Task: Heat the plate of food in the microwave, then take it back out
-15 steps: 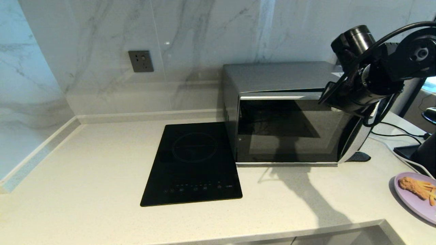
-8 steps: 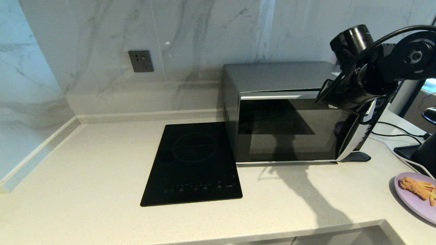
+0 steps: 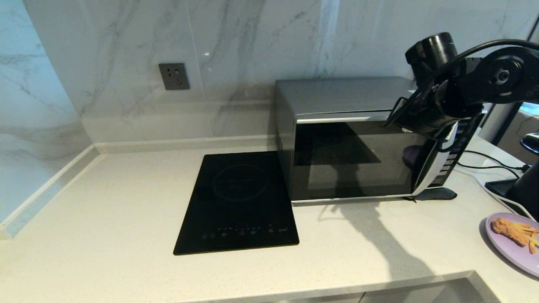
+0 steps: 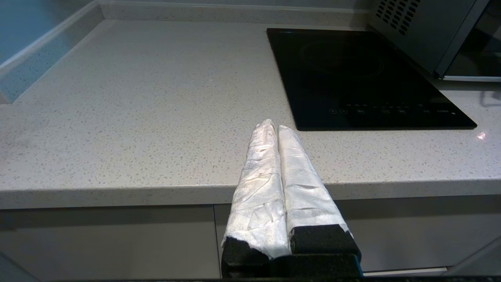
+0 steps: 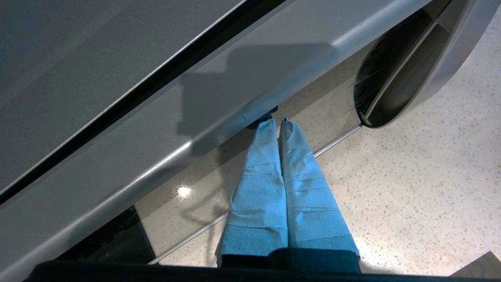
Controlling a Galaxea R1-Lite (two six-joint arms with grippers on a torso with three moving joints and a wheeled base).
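Head view showed my right arm raised in front of the microwave [image 3: 349, 139], at the upper right part of its dark glass door. My right gripper [image 5: 276, 122] had its two blue-wrapped fingers [image 5: 258, 188] pressed together with nothing between them, their tips against the top edge of the door just below the silver band. The curved silver door strip [image 5: 438, 58] lay just beside the tips, and the black button panel [image 3: 457, 145] stood at the door's right end. From the head camera I could not tell whether the door was fully shut or slightly ajar.

The plate of food [image 3: 511, 248] sat on the pale speckled counter [image 3: 105, 219] at the far right near its front edge, well apart from the microwave, with the brown fried piece and the fries lying on it.

My left gripper [image 4: 274, 127] was held well above the counter's front edge, to the left of the black hob [image 3: 240, 202]; its white-wrapped fingers [image 4: 260, 176] touched along their length and held nothing. The hob lay flat on the counter directly beside the microwave's left side. A grey socket [image 3: 174, 75] sat on the marble wall behind it.
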